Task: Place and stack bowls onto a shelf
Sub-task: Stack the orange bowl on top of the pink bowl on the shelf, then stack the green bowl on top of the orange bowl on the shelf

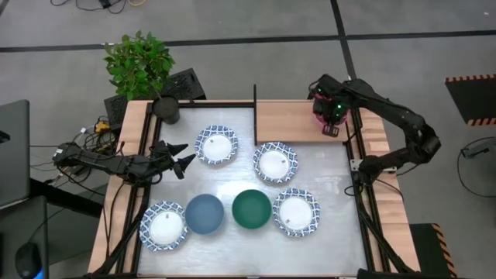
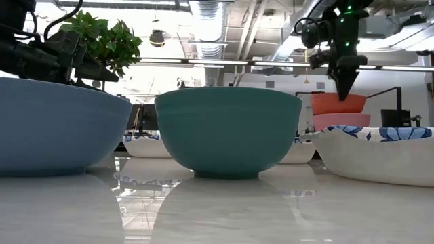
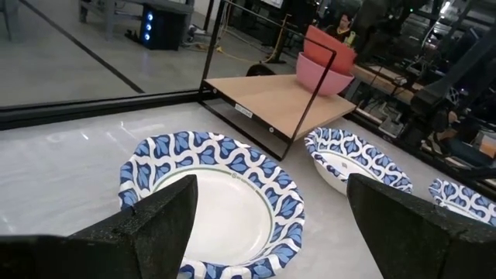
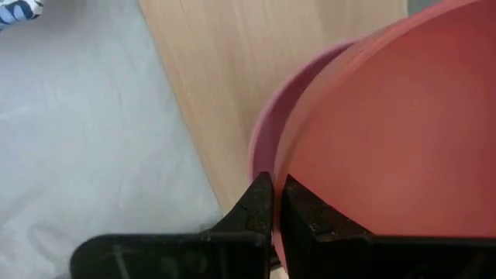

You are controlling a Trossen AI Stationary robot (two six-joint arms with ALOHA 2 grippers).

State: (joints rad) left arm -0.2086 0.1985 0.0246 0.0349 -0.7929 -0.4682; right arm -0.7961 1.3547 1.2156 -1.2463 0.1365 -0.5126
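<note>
Red bowl sits nested in the pink bowl on the shelf; right gripper points straight down, pinching its rim (left gripper spread wide, empty).

Two stacked bowls sit on the shelf; six others on the table.

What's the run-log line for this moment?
right gripper: shut on red bowl rim, stacked in pink bowl on shelf | left gripper: open, over table
</note>
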